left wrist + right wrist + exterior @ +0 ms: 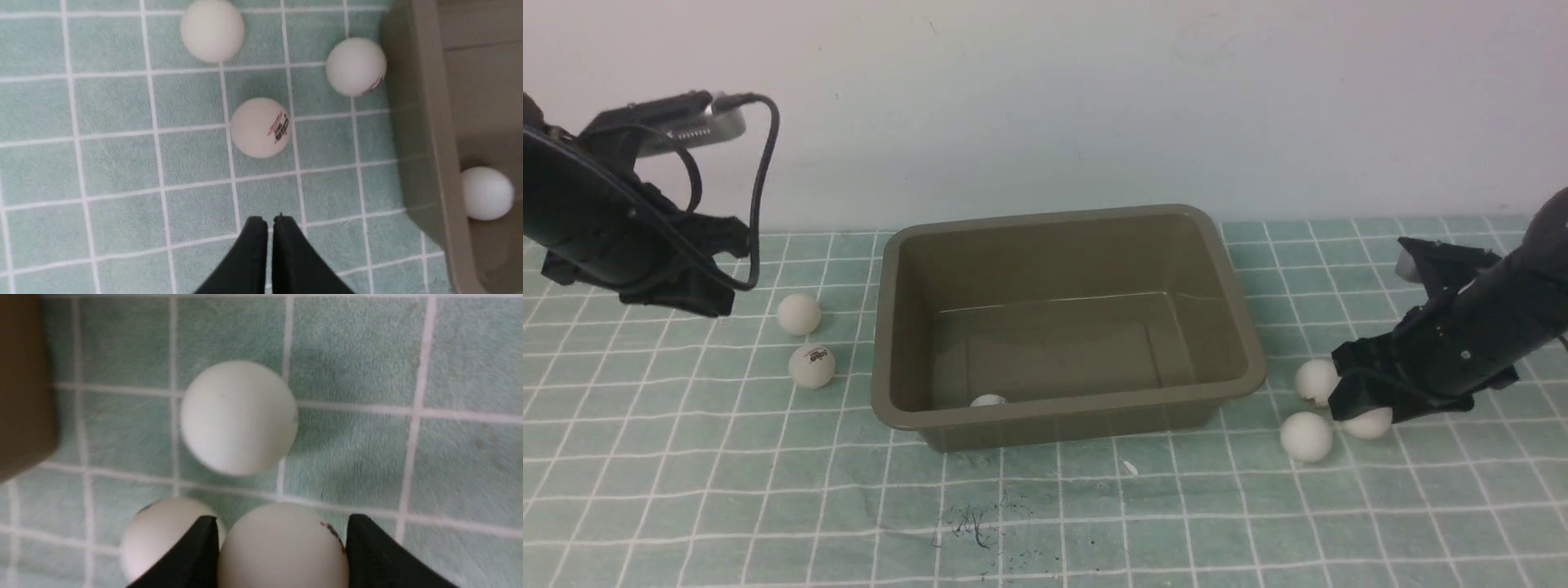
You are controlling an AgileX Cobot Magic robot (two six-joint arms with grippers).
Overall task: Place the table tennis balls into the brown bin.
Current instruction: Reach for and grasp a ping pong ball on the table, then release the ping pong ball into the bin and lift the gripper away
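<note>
One table tennis ball [988, 400] lies inside the brown bin [1068, 214], while six others wait on the checked cloth [686, 490], three each side; the left gripper [269, 220] hangs closed and empty, the right gripper [284, 517] clasps a printed ball [282, 555] resting on the cloth

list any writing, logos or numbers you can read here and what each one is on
Nothing is legible.
printed ball: red and black lettering, too blurred to read.
second ball, beside the brown bin: dark mark at its edge, unreadable.
gripped ball in the right claw: tiny red and dark mark, unreadable.
brown bin: no text visible.
</note>
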